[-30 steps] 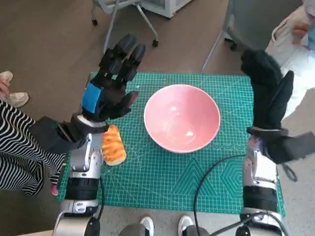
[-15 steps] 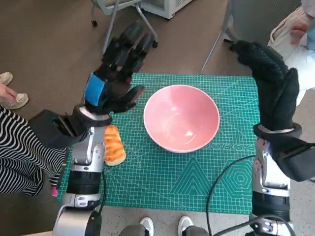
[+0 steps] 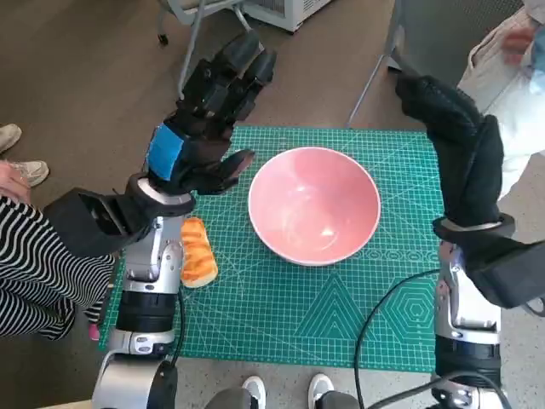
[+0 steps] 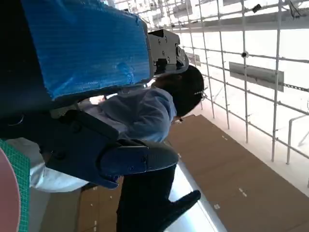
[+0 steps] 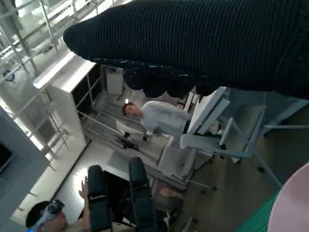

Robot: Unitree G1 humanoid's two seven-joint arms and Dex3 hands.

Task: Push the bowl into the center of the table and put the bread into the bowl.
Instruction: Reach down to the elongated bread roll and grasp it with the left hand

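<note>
1. The bowl [image 3: 314,204] is pink, smooth and rigid, and sits about mid-table, a little toward the far edge. It looks hard and slick, so it should slide easily on the green mat [image 3: 281,315] under a push on its outer wall. It may chip if knocked.
2. The bread [image 3: 197,250] lies near the left edge of the table, apart from the bowl. It looks soft and light, so it is best held gently across its short sides.
3. The left hand [image 3: 203,123] is raised above the far left corner, fingers spread and empty.
4. The right hand [image 3: 460,153] is lifted over the right edge, fingers extended and holding nothing.
5. The left forearm [image 3: 152,273] lies just beside the bread and crowds it.
6. A person's striped clothing [image 3: 34,273] is near the left edge, and a chair [image 3: 204,17] stands beyond the far edge.
</note>
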